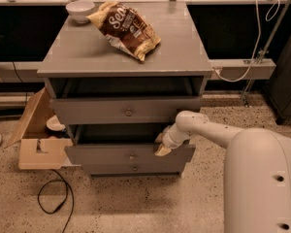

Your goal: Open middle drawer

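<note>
Middle drawer (102, 155): below the cabinet's (87, 57) top drawer (97, 111), standing partly out.
Gripper (162, 145): at the cabinet's front right, on the middle drawer's upper edge.
Grip: half open and opening.

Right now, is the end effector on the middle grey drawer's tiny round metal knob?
No, the end effector sits at the right top edge of the wide grey middle drawer, apart from its knob.

Claw (163, 148) at top-right edge of middle drawer (102, 155)
</note>
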